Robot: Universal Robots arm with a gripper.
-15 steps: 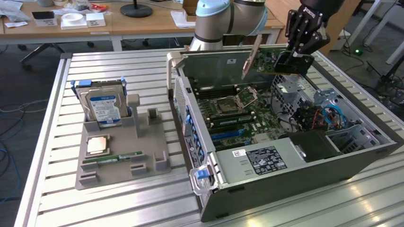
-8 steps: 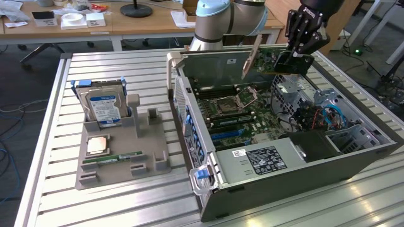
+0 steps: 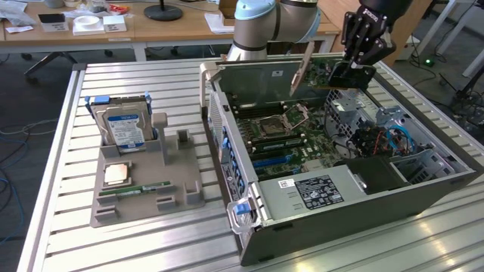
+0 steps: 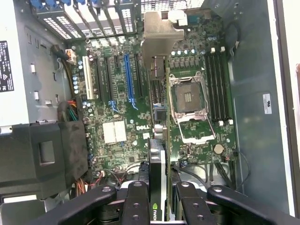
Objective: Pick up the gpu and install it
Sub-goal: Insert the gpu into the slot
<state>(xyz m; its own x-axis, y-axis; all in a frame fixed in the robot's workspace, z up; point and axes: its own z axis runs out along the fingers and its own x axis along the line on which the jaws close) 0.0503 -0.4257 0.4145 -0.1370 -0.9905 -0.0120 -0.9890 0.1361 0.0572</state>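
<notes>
Tower case (image 3: 348, 187) lies on its side with the panel off and the motherboard (image 3: 281, 135) facing up. Inside, the CPU socket (image 4: 187, 98) stands bare with its retention frame, the memory slots (image 4: 218, 89) run beside it, and a long blue expansion slot (image 4: 128, 77) sits among black ones. A power supply (image 3: 316, 192) with a white-and-black label fills the near end of the case. Blue cables (image 3: 398, 139) and a bundle of coloured wires crowd the drive-bay side. A black shroud (image 4: 44, 154) covers one corner.

The gpu (image 3: 319, 72) is off the table, tilted, above the far end of the case. The gripper (image 3: 352, 71) is clamped on it by its black fingers (image 4: 136, 199). It has a green board, a dark heatsink face, and a long silver end bracket pointing away from the wrist. Seen edge-on from the wrist, it hangs over the strip between the blue slot and the socket, not seated.

At the exterior view's left, a grey fixture tray (image 3: 174, 170) holds an upright blue-labelled hard drive (image 3: 124, 129), a CPU chip (image 3: 117, 173) and a RAM stick (image 3: 136, 188).

Everything rests on a slatted aluminium table (image 3: 136, 243). Wooden desks (image 3: 189, 25) with boxes and a round black stand base are behind.
</notes>
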